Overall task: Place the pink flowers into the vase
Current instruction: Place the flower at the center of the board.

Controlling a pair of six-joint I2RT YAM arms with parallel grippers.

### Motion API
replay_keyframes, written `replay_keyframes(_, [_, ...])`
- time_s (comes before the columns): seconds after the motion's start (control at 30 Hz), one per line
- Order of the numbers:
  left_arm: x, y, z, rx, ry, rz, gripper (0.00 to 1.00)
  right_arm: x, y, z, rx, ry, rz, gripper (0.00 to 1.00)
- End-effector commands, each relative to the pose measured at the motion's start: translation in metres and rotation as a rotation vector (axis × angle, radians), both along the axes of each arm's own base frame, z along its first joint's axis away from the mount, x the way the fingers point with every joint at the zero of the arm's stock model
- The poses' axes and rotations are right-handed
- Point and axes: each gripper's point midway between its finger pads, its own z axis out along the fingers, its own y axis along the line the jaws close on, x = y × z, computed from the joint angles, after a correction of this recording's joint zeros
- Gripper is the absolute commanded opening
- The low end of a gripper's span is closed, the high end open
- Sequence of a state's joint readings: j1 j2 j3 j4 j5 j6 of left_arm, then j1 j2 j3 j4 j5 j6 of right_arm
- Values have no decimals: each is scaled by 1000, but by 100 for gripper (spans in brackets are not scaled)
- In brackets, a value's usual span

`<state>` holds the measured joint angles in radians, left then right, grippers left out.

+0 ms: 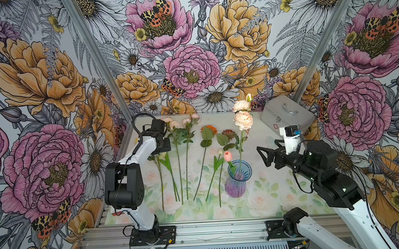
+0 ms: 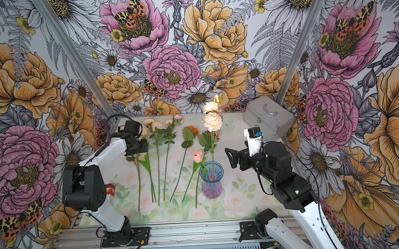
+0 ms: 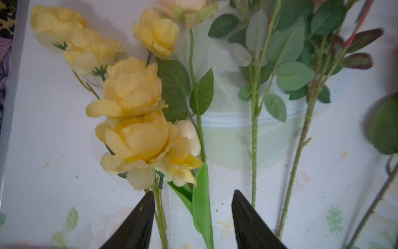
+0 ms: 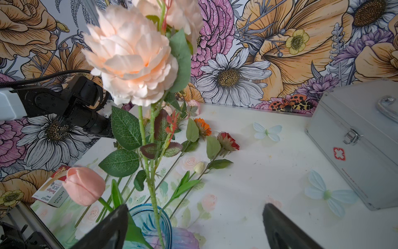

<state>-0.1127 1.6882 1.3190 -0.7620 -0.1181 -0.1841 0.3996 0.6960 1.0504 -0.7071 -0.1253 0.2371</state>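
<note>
The vase (image 1: 236, 183) (image 2: 211, 184), blue at the rim and purple below, stands at mid-table. A salmon-pink tulip (image 1: 227, 155) (image 4: 84, 185) and a tall pale pink spray (image 1: 243, 119) (image 4: 131, 56) stand in it. Two more pink sprays (image 1: 174, 125) (image 1: 189, 120) lie flat at the back left, and their stems (image 3: 254, 133) show in the left wrist view. My left gripper (image 3: 193, 195) is open just above the table, with a yellow flower's stem (image 3: 160, 207) and a green leaf (image 3: 201, 200) between its fingers. My right gripper (image 1: 262, 156) (image 4: 195, 207) hovers open and empty just right of the vase.
Yellow blooms (image 3: 133, 138), an orange flower (image 1: 208, 129), a dark red flower (image 1: 227, 133) and a white bud (image 1: 220, 151) lie among the stems. A silver case (image 1: 286, 116) stands at the back right. A small bandage box (image 2: 110, 191) lies at the table's left edge.
</note>
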Motion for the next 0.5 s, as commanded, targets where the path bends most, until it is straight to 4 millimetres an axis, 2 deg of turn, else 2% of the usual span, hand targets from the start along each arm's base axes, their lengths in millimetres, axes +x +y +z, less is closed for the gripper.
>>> replay_keyframes(0.0, [21, -33, 30, -94, -88, -59, 63, 0, 0, 17, 1, -42, 7, 98])
replay_keyframes(0.13, [44, -54, 21, -102, -73, -95, 65, 0, 1, 18, 0, -46, 15, 98])
replay_keyframes(0.17, [48, -57, 24, -100, -82, -102, 66, -1, 1, 18, 2, -45, 19, 98])
replay_keyframes(0.2, [53, -60, 5, -88, -45, -102, 66, -1, 2, 18, 4, -43, 23, 98])
replay_keyframes(0.47, [76, -61, -51, -45, 49, -72, 66, -2, 3, 23, 12, -51, 27, 98])
